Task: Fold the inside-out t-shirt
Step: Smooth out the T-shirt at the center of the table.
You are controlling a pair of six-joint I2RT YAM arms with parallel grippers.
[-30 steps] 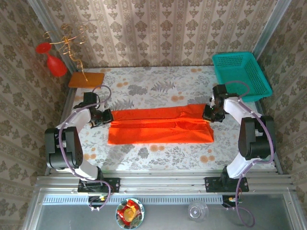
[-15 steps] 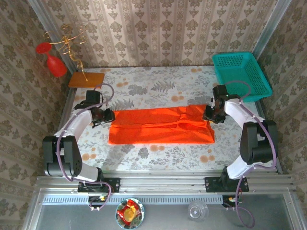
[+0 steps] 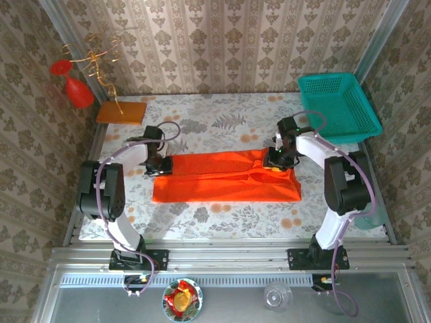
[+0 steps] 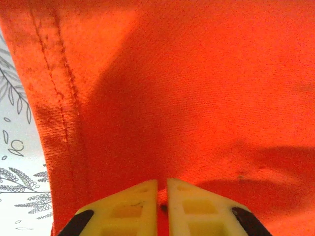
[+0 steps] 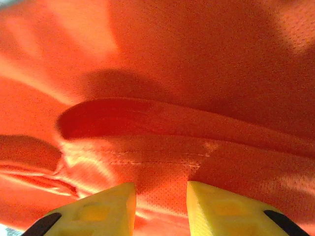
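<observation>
Lying lengthwise on floral table (image 3: 222, 124), inside-out t-shirt (image 3: 225, 180); patterned wallpaper (image 3: 222, 47) around. Left gripper (image 3: 156, 167) is over its far-left edge, fingers nearly touching; right gripper (image 3: 276, 160) narrow, cloth beneath, far-right edge.

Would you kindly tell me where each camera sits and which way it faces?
Top external: above and behind the bases, looking down on the table; both arms show, left pincer and right pincer at the t-shirt's far edge.
Left wrist: on the left wrist, facing the cloth's hem close up; its two fingers show.
Right wrist: likewise, facing a fold; its fingers show.
Shared: all three see the t-shirt.
</observation>
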